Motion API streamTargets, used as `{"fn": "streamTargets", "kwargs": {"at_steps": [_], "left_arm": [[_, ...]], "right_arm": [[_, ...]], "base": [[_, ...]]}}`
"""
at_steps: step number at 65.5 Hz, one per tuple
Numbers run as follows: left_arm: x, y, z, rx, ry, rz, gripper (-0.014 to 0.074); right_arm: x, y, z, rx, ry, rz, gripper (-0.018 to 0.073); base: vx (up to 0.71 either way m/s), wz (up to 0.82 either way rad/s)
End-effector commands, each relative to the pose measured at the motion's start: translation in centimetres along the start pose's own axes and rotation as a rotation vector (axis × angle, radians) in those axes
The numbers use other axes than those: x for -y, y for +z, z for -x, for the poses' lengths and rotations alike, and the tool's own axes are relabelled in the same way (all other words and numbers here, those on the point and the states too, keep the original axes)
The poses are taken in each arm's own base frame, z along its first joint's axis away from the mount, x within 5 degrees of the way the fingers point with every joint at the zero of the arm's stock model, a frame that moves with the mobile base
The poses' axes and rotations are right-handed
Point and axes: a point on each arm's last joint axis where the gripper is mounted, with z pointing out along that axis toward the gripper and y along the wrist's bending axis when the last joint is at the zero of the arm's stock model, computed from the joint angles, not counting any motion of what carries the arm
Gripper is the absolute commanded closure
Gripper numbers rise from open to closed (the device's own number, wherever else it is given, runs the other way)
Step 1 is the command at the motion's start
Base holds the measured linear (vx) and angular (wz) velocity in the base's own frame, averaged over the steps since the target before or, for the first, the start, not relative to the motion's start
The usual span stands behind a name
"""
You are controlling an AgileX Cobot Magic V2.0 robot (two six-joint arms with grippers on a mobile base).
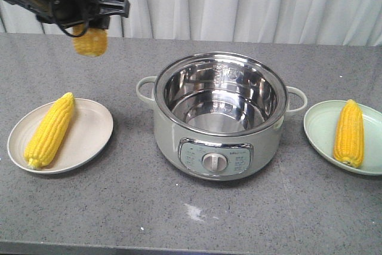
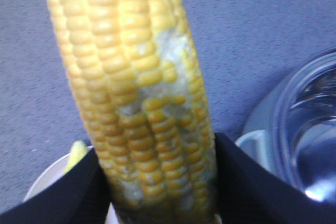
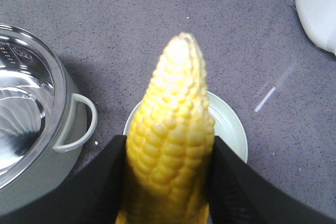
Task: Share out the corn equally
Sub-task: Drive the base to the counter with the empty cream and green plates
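My left gripper (image 2: 160, 195) is clamped on the left-held cob (image 2: 131, 77), one black finger (image 2: 58, 192) on each flank. In the front view that cob hangs about upright, its blunt end below the jaws, up in the air left of the pot (image 1: 218, 141) and farther back than it.

The cream plate (image 1: 89, 129) sits on the pot's left, below the cob and nearer me. The cream-plate cob (image 1: 51, 129) lies aslant on the half away from the pot, so the half toward the pot is bare. I judge the next move turns on this: come forward and down, tip the cob flat, and line it up beside the resting one.

My right gripper (image 3: 168, 187) grips the right-held cob (image 3: 173, 119), tip pointing away from the wrist, over the green plate (image 1: 319, 126) on the pot's right. The front view does not show this gripper. The green-plate cob (image 1: 350, 132) lies on that plate, its length running front to back. The pot is empty.
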Motion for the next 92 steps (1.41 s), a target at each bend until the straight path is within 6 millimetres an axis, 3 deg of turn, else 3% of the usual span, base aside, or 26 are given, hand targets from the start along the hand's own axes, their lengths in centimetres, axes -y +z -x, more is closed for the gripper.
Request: {"fn": "streamTargets", "kwargs": {"at_steps": [1, 14, 35, 47, 92], "left_arm": [[-1.5, -3.5, 0.4, 0.122, -0.031, 0.017, 0.0450], [-3.4, -5.0, -2.1, 0.149, -0.076, 0.029, 0.0450], [-4.6, -8.6, -5.4, 0.203, -0.101, 0.018, 0.0450], [-5.1, -10.1, -5.6, 0.244, -0.096, 0.039, 0.0450], [-5.2, -9.9, -5.9, 0.213, -0.097, 0.050, 0.0450]], "right_arm": [[0.4, -1.4, 0.8, 0.108, 0.000, -0.018, 0.0373], [0.4, -1.4, 0.8, 0.108, 0.000, -0.018, 0.0373], [0.4, -1.4, 0.8, 0.108, 0.000, -0.018, 0.0373], [0.4, -1.4, 0.8, 0.108, 0.000, -0.018, 0.0373], [0.4, -1.4, 0.8, 0.108, 0.000, -0.018, 0.0373]], "base": [[0.00, 0.00], [0.00, 0.00], [0.00, 0.00], [0.00, 0.00], [0.00, 0.00]]}}
